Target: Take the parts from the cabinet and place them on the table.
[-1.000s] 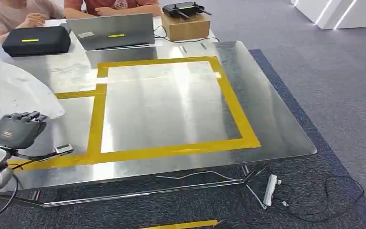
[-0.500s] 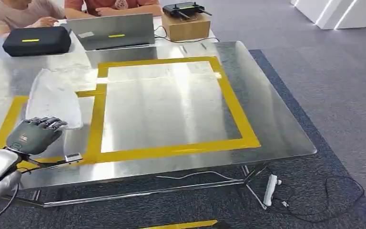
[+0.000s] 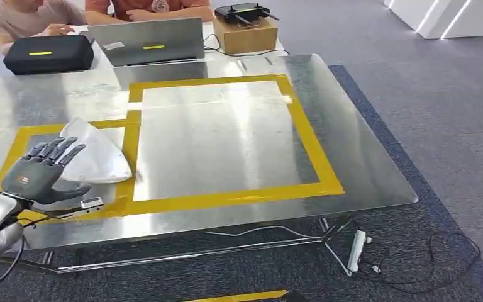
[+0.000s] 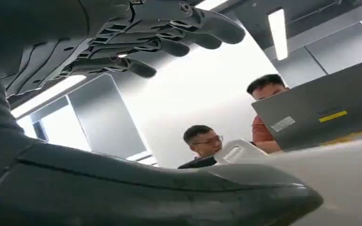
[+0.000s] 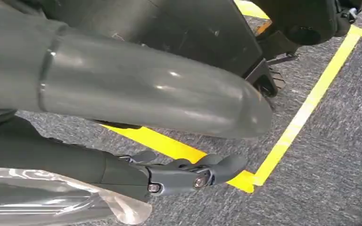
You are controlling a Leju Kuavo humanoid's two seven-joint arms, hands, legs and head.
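Observation:
A white, shell-shaped part (image 3: 97, 157) lies on the steel table (image 3: 365, 170), inside the small yellow-taped box at the left. My left hand (image 3: 43, 171) hovers just in front of it with fingers spread and holds nothing. In the left wrist view the fingers (image 4: 165, 35) and thumb (image 4: 179, 193) stand wide apart, with the white part (image 4: 238, 149) beyond them. My right hand (image 5: 188, 173) hangs over the grey carpet, thumb (image 5: 146, 89) well apart from the fingers, nothing between them. Clear plastic film (image 5: 52, 197) shows beside it.
A large yellow tape square (image 3: 226, 141) marks the middle of the table. At the far edge stand a black case (image 3: 48, 53), a laptop (image 3: 148, 41) and a cardboard box (image 3: 245, 33), with two people seated behind. Cables and a power strip (image 3: 356, 248) lie on the floor.
The white part moved right with my left hand and came down into the small taped box. The hand's fingers have spread and let it go.

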